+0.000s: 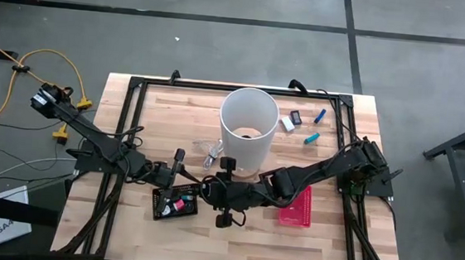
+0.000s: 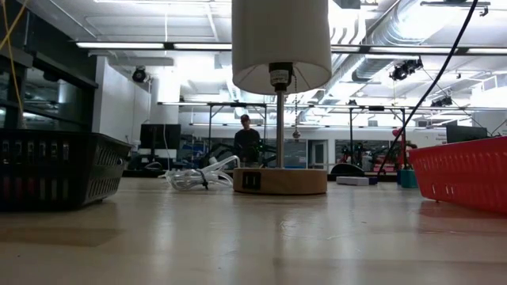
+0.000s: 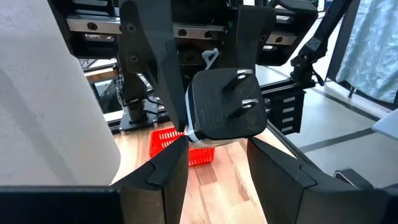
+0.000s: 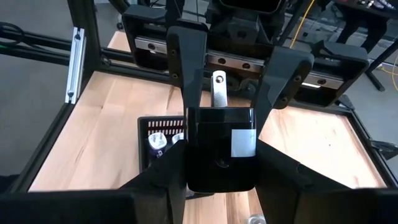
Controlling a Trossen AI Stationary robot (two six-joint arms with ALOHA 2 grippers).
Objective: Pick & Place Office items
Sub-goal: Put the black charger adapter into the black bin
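Plug adapter (image 3: pixel 224 106), black with two prongs, sits clamped between the right arm's fingers above the table (image 1: pixel 324 237). Only the right end effector (image 4: pixel 221 162) grips it, the left one part open, the two meeting just beside the black tray (image 1: pixel 173 202).

I've got a black plug adapter (image 3: pixel 225 106) pinched in my right gripper. Red mesh basket (image 3: pixel 180 144) sits on the wood behind it.

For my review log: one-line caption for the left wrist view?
Right gripper clamps one black plug adapter above the table, red basket behind.
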